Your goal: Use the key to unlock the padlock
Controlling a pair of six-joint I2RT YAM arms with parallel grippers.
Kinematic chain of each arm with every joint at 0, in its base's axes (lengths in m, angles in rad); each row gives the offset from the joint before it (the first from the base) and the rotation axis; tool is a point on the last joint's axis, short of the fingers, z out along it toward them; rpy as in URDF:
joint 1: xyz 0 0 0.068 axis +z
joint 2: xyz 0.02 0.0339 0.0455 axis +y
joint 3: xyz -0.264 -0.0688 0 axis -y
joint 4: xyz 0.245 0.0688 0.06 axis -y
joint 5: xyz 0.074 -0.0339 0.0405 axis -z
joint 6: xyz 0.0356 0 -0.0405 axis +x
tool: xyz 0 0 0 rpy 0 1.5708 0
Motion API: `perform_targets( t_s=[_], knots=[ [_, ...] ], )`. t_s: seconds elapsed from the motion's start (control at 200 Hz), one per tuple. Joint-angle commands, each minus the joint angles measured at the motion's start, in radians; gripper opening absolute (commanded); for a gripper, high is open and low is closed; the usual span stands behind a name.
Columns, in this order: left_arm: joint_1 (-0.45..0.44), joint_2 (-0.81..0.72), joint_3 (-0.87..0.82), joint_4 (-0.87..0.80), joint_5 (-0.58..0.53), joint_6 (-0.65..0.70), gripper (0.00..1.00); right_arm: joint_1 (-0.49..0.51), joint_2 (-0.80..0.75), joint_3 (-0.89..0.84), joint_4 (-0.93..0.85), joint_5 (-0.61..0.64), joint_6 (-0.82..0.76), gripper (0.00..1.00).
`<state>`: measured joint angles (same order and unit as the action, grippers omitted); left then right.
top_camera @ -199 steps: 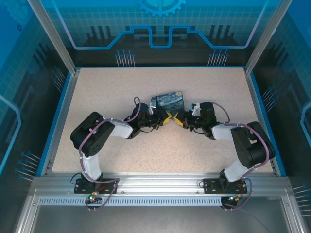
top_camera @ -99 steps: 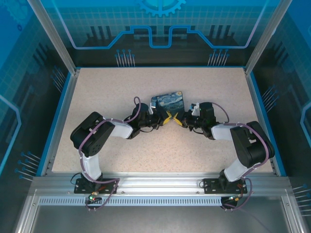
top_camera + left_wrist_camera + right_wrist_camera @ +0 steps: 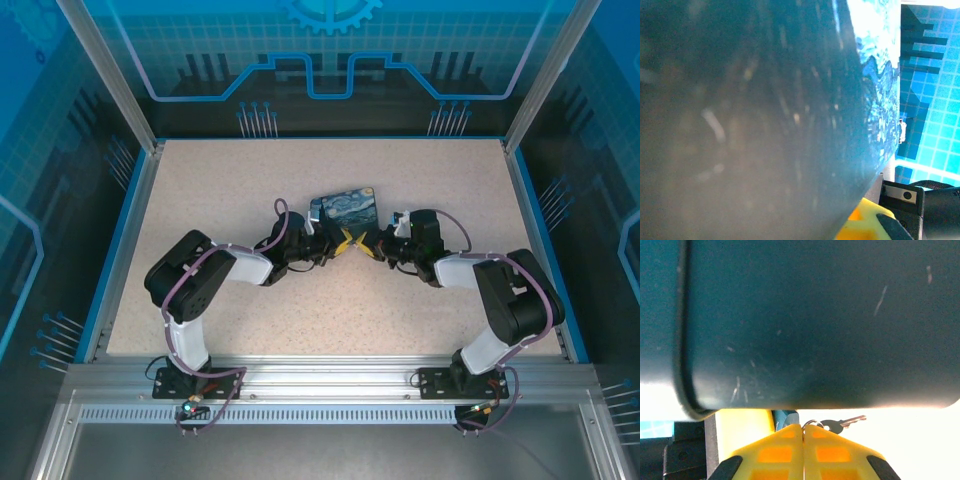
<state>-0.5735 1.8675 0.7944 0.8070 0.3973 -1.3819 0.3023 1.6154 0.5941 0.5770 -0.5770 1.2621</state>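
Step, as I read it: right arm is securing the key before taking it to the lock.

- Right fingers [image 3: 803,432] are clenched, yellow tips pressed flat along one seam at bottom centre of the right wrist frame.
- The key [image 3: 842,422] lies just right of that seam, under the lower edge of the blue box [image 3: 815,325]. Its blade points right and its ring sits at the fingertip seam. I cannot tell if the ring is actually pinched or only lies behind the tips.
- Left fingers [image 3: 340,243] are also clenched, at the near edge of the box at frame centre. I cannot tell what they grip, if anything.
- I cannot place the padlock.

Doing it well:
- Confirm the pinch before any move. A grip on the ring alone lets the blade swing, so grip the bow instead.
- Keep the blade in line with the keyway and have the left arm hold the lock body steady. Go slow, the parts are tiny.

Views:
- The top view gives the layout: both finger pairs tip to tip at the box, mid-table [image 3: 250,170]. It resolves no key.
- The right wrist view resolves the key and the closed seam.
- The left wrist view is blurred box surface, with a yellow finger at lower right.
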Motion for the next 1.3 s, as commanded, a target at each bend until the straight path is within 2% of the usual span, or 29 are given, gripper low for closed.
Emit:
perform_targets(
  t_s=[0.0, 0.195, 0.27, 0.405, 0.585, 0.675, 0.765, 0.85, 0.99, 1.121, 1.296],
  knots=[
    [-0.009, 0.007, 0.023, 0.027, 0.034, 0.009, 0.00, 0.027, 0.018, 0.040, 0.020, -0.004, 0.007, 0.06],
    [-0.013, 0.007, 0.024, 0.018, 0.028, 0.007, 0.00, 0.029, 0.021, 0.043, 0.021, -0.009, 0.008, 0.06],
    [-0.013, 0.009, 0.022, 0.014, 0.022, 0.005, 0.00, 0.027, 0.016, 0.040, 0.014, -0.010, 0.004, 0.09],
    [-0.014, 0.015, 0.016, 0.021, 0.005, -0.009, 0.00, 0.020, 0.003, 0.030, 0.001, -0.010, 0.000, 0.25],
    [-0.014, 0.026, 0.016, 0.038, -0.004, -0.028, 0.00, 0.009, -0.020, 0.020, -0.017, -0.020, -0.012, 0.41],
    [-0.011, 0.023, 0.019, 0.030, -0.005, -0.027, 0.00, -0.001, -0.045, 0.006, -0.039, -0.033, -0.029, 0.55],
    [-0.010, 0.016, 0.022, 0.020, -0.005, -0.022, 0.00, -0.016, -0.084, -0.013, -0.082, -0.046, -0.062, 0.67],
    [-0.009, 0.008, 0.026, 0.004, -0.005, -0.014, 0.00, -0.029, -0.126, -0.029, -0.160, -0.051, -0.116, 0.73],
    [-0.008, 0.001, 0.035, -0.018, 0.001, -0.008, 0.00, -0.053, -0.200, -0.022, -0.349, -0.038, -0.246, 0.74],
    [-0.007, -0.014, 0.047, -0.060, 0.006, 0.005, 0.00, -0.052, -0.276, 0.047, -0.585, 0.060, -0.436, 0.72],
    [-0.007, -0.049, 0.067, -0.172, 0.007, 0.030, 0.00, -0.019, -0.345, 0.169, -0.838, 0.228, -0.675, 0.61]
  ],
)
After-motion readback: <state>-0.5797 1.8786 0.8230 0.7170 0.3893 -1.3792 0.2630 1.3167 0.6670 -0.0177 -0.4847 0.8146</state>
